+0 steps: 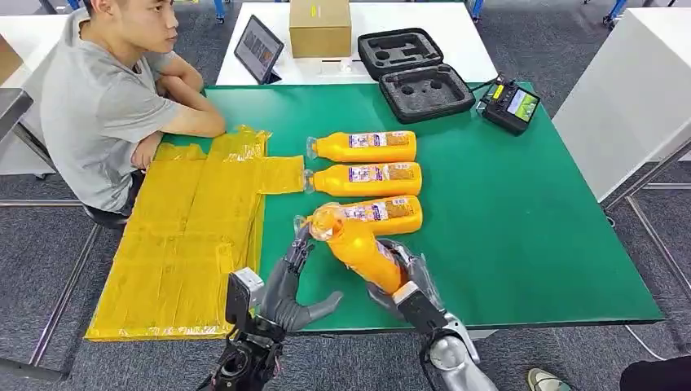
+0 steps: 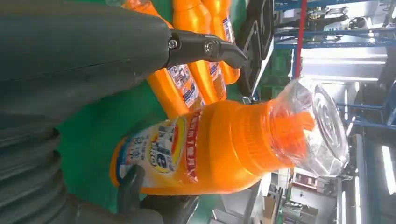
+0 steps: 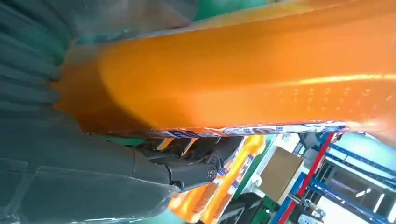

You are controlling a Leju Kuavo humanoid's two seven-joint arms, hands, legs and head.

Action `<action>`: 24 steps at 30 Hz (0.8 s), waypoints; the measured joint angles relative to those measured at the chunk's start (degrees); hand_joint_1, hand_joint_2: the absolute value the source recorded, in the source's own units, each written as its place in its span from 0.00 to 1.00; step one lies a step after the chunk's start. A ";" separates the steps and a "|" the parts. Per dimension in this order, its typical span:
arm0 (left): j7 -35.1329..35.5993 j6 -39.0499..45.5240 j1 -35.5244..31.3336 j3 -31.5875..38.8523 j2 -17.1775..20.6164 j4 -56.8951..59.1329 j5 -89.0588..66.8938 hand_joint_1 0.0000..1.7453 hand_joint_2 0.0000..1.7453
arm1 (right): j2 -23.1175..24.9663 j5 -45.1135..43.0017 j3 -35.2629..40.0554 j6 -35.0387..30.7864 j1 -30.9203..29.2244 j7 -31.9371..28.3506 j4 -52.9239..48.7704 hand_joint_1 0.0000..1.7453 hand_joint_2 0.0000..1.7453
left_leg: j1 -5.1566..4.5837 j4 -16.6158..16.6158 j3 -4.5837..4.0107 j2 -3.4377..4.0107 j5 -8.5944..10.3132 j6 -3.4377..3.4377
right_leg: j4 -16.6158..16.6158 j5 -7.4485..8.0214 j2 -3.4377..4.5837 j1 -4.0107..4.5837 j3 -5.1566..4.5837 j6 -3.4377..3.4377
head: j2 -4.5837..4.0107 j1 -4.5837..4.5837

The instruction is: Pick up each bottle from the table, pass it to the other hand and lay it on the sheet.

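Head view: the right hand [image 1: 403,281] grips an orange bottle [image 1: 358,244] by its lower body and holds it tilted above the green table [image 1: 530,212], its clear-wrapped cap pointing toward the yellow sheet [image 1: 187,236]. The left hand [image 1: 293,285] is spread beside the bottle's neck with nothing in it, its fingers apart and just short of the cap. Bare green table lies on the side of the held bottle away from the sheet, out to the far edge. Just beyond the held bottle, three more orange bottles [image 1: 367,179] lie on their sides in a row, caps toward the sheet, the nearest almost under the held one. Farther back sit an open black foam case [image 1: 415,77], a handheld controller [image 1: 509,104], a tablet [image 1: 259,49] and a cardboard box [image 1: 320,27]. A seated person [image 1: 106,98] leans an arm on the table at the sheet's far end. The bottle labels carry print too blurred to read.
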 measured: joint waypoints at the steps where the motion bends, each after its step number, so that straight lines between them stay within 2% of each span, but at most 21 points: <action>1: 0.04 0.04 -0.21 0.02 -0.11 0.18 0.02 0.00 1.00 | 0.00 -0.06 0.44 -0.02 -0.11 0.00 -0.09 1.00 1.00 | 0.00 0.00 -0.02 0.00 0.00 0.00 | 0.00 0.00 0.00 0.00 -0.01 0.00 | 0.00 0.00; 10: 0.13 0.61 -2.89 1.47 -1.86 0.68 1.49 0.00 1.00 | 1.62 2.93 4.65 -0.92 -2.84 0.04 0.74 1.00 1.00 | 0.00 0.00 -0.04 -0.01 0.04 0.03 | 0.01 0.01 -0.03 0.00 -0.05 0.00 | 0.00 -0.02; 24: -0.04 0.72 -4.70 1.73 -3.28 3.96 2.62 0.00 1.00 | 2.71 2.01 9.11 -1.75 -2.83 0.18 1.01 1.00 1.00 | -0.01 0.00 -0.13 -0.01 0.04 0.03 | 0.01 0.00 -0.04 -0.01 -0.14 0.00 | 0.00 0.00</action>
